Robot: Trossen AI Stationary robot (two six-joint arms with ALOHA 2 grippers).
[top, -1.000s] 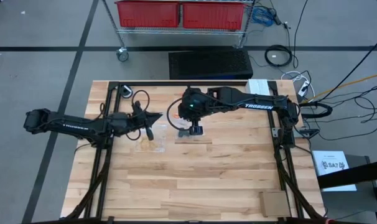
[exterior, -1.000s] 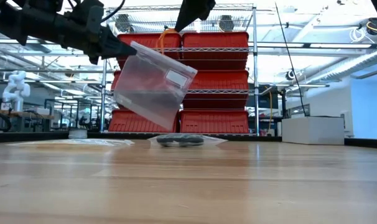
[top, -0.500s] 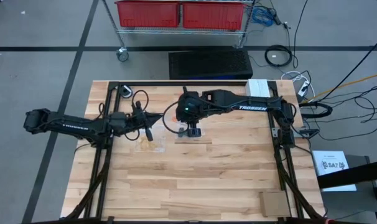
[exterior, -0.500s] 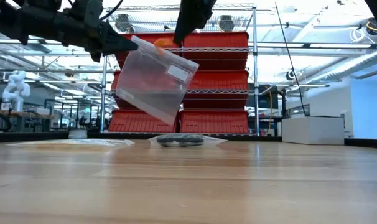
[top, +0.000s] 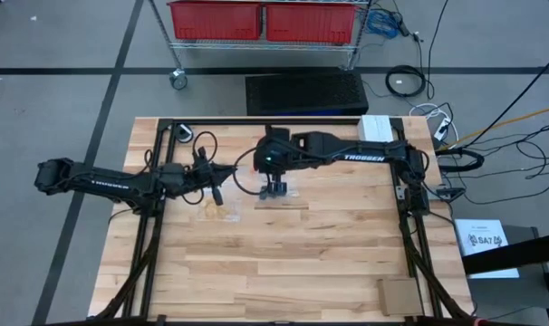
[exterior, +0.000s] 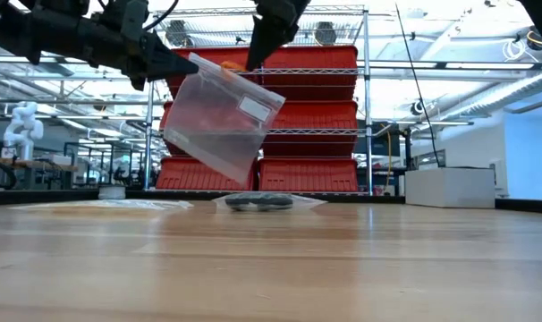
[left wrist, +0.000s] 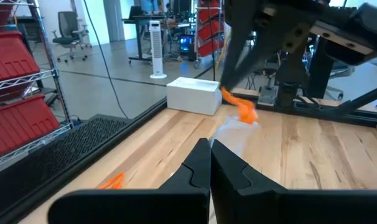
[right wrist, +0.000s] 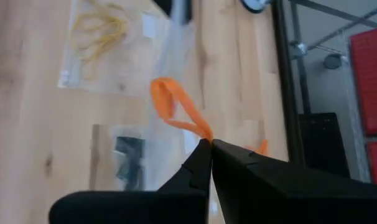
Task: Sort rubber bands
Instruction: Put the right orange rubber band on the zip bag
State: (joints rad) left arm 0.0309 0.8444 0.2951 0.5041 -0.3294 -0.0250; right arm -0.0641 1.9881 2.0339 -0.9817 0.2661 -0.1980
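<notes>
Two tools are up above the tabletop (top: 284,263). Left tool (exterior: 183,64) pinches a clear bag (exterior: 219,116) by its corner. Right tool (right wrist: 210,144) is clamped on an orange rubber band (right wrist: 173,109) over the bag mouth.

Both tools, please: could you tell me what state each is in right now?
Left tool: shut on the clear plastic bag.
Right tool: shut on the orange rubber band.

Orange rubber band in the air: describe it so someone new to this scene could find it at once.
Start at the wooden table and follow the right arm to its pincer above the table's far middle. The orange rubber band hangs pinched in its shut tips, just over the clear bag the left pincer holds up. It is the only band off the table; the yellow bands and black bands lie bagged below.
</notes>
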